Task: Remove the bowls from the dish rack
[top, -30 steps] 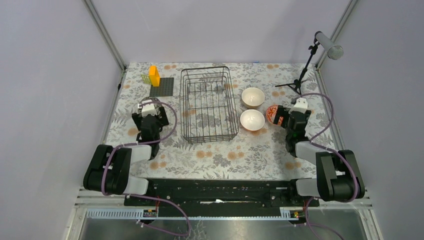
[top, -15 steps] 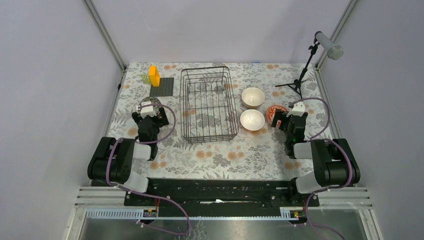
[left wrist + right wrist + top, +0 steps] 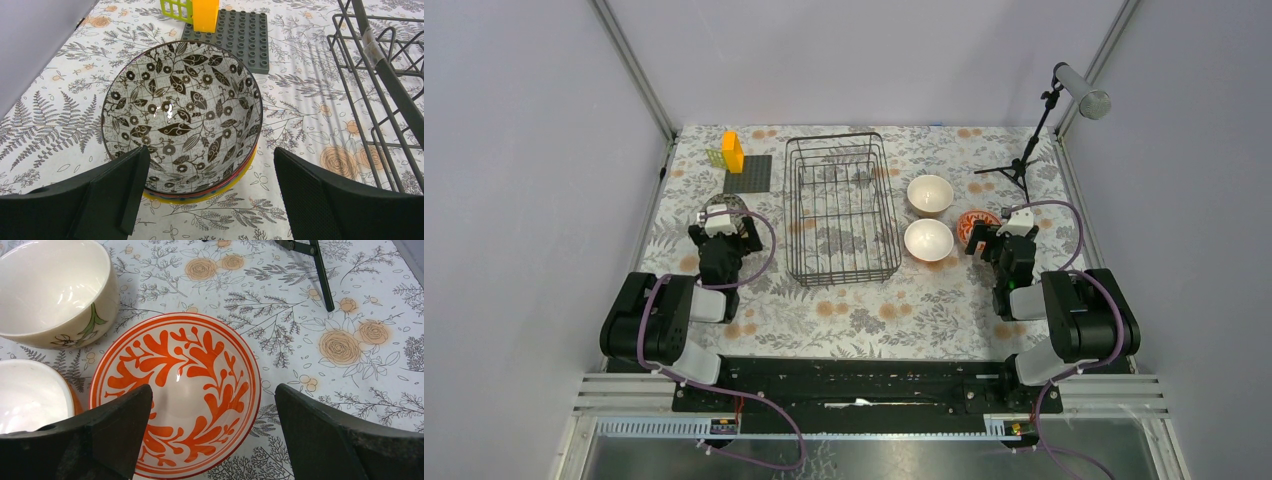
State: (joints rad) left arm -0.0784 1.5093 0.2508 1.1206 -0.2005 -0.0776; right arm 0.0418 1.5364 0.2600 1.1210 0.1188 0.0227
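The black wire dish rack (image 3: 839,210) stands mid-table with no bowl in it. A bowl with a black leaf pattern (image 3: 182,117) sits on the cloth left of the rack, just ahead of my open left gripper (image 3: 207,195); the bowl's near rim lies between the fingers (image 3: 120,195), untouched. Right of the rack, an orange-patterned bowl (image 3: 175,390) rests on the table, its near edge between the spread fingers of my open right gripper (image 3: 212,435). A cream bowl with a flower (image 3: 55,290) and a white bowl (image 3: 30,395) stand beside it.
A grey studded plate (image 3: 240,37) with a yellow block (image 3: 205,12) lies beyond the leaf bowl. The rack's wire side (image 3: 385,85) runs close on the left gripper's right. A black tripod (image 3: 1024,150) stands at the back right, one leg (image 3: 320,270) near the orange bowl.
Both arms have turned their grippers slightly, keeping them about where they were. The right gripper stayed at the near edge of the orange-patterned bowl. Both grippers stayed open.
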